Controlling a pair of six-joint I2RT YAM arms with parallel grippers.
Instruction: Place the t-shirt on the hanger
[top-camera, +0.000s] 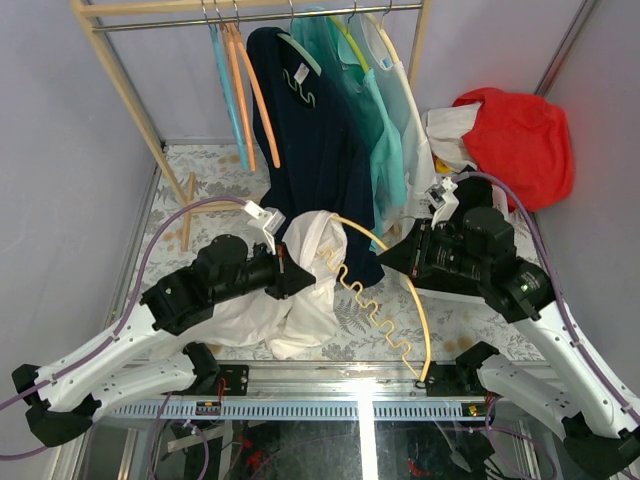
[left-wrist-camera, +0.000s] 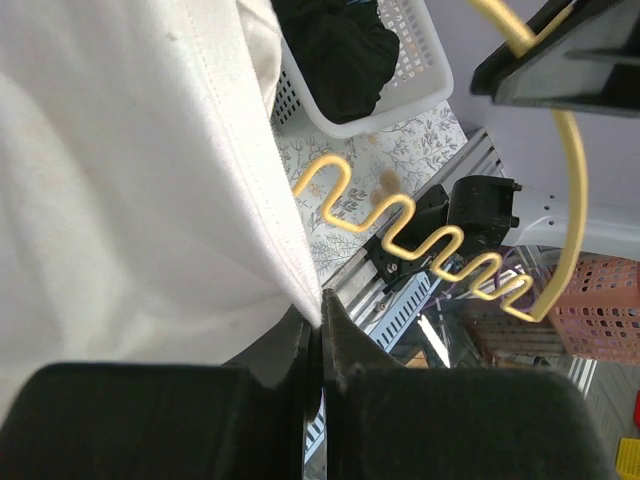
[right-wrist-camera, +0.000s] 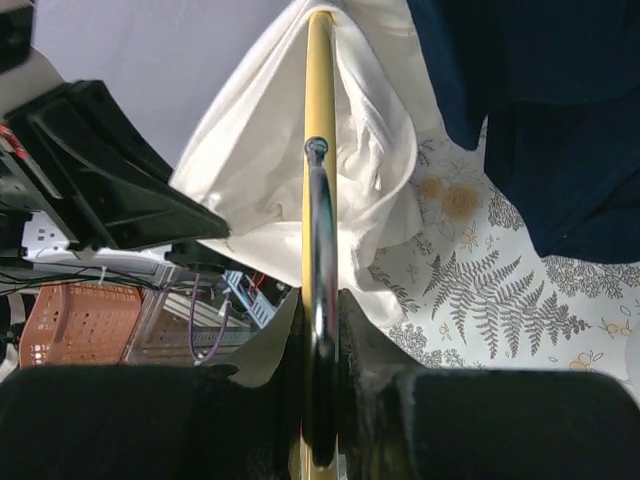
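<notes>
The white t-shirt (top-camera: 300, 290) hangs bunched between the arms, over the floral table. My left gripper (top-camera: 300, 278) is shut on its hem, and the left wrist view shows the fabric edge (left-wrist-camera: 290, 250) pinched between the jaws of that gripper (left-wrist-camera: 322, 320). The pale yellow hanger (top-camera: 420, 300) is held up with its wavy bar (left-wrist-camera: 430, 240) free in the air. Its far arm (right-wrist-camera: 318, 100) runs into the t-shirt (right-wrist-camera: 370, 170). My right gripper (top-camera: 385, 258) is shut on the hanger's yellow frame, by the base of the metal hook (right-wrist-camera: 320, 250).
A wooden rack (top-camera: 120, 70) at the back carries orange and blue hangers (top-camera: 235, 90), a navy shirt (top-camera: 315, 140) and mint shirts (top-camera: 385, 120). A red cloth (top-camera: 515, 135) lies at the back right. A white basket (left-wrist-camera: 400, 70) holds dark clothes.
</notes>
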